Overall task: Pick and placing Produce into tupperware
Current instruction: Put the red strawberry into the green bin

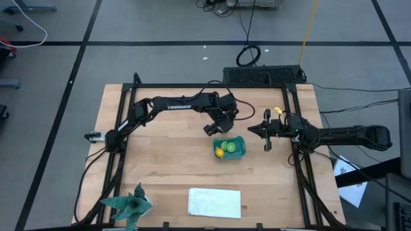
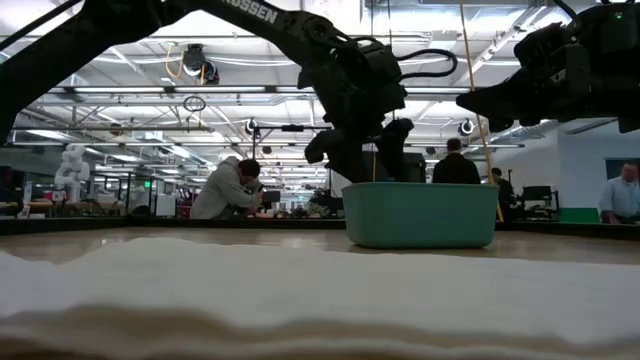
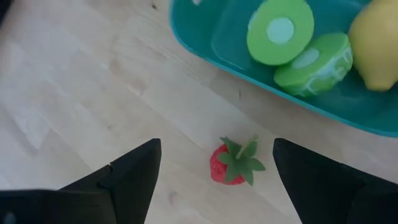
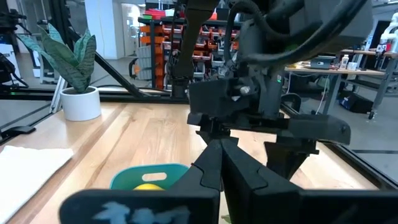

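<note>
Two green produce pieces and a yellow lemon-like piece are seen lying inside the teal tupperware, which is set on the wooden table near its middle. In the left wrist view the green pieces are shown as cut halves with pale faces, one leaning against the other, and the lemon is placed just beside them. A small red strawberry-like piece with a green leafy top is left on the bare wood outside the tub, close to its wall but apart from it.

The left gripper is held over the table at the tub's far-left corner. Its fingers are spread wide on either side of the strawberry and nothing is gripped between them. The fingertips are not touching the wood.

The right gripper is parked just to the right of the tub, raised above the table, as the low view suggests. Its jaws appear to be parted, with nothing held, though the view is poor.

A flat white sheet is laid at the near edge of the table, and a green spiky potted plant is placed at the near-left corner. Several people are visible in the room beyond.
</note>
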